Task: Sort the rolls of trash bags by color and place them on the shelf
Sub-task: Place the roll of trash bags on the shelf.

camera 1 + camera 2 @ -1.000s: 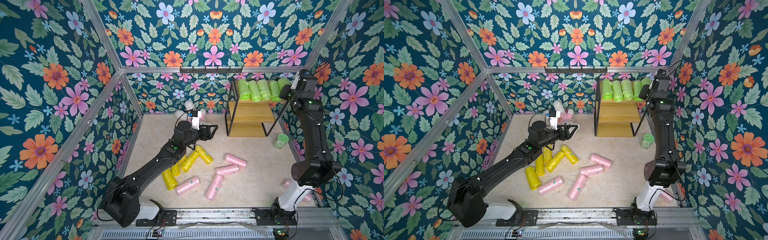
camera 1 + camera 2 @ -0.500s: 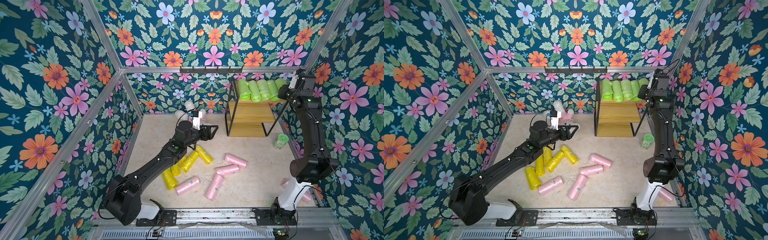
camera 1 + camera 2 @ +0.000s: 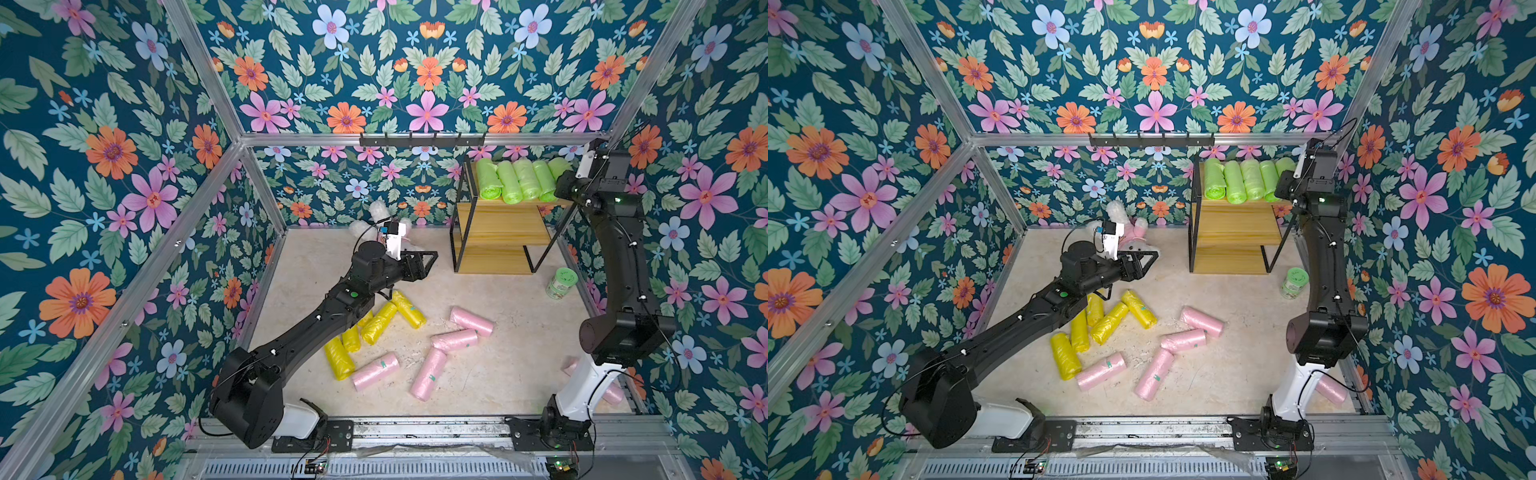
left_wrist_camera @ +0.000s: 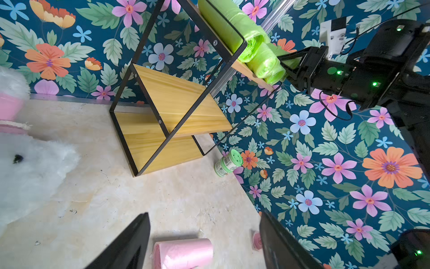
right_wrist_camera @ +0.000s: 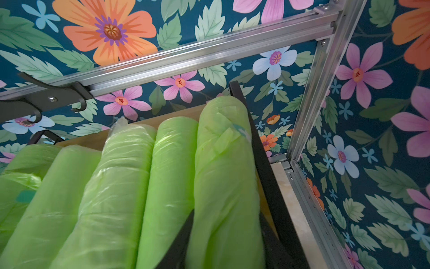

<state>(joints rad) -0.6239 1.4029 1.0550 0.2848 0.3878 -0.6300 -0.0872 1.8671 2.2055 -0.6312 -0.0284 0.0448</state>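
Floral walls (image 3: 415, 62) ring a mottled beige floor (image 3: 498, 374). Black-framed wooden shelf (image 3: 496, 226) carries five crinkly lime rolls (image 3: 511, 183) on top; right gripper (image 5: 226, 237) clamps the end roll (image 5: 223, 151). Left gripper (image 4: 204, 216) hangs spread, empty. Soft yellow rolls (image 3: 376, 324) and pink rolls (image 3: 455, 340) litter the floor.

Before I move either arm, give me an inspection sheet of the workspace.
Surface: beige floor, scuffed, small white flecks.
Job's things: five green rolls on the shelf, top board; lower boards bare; five yellow rolls and five pink rolls on the floor, one behind the right arm's base.
Clutter: white plush toy, pale-green jar.
Grippers: left gripper open, empty; right gripper straddles the end green roll, grip unclear.
Cables: cable loops at both wrists.
Surroundings: floral walls, black hook rail.
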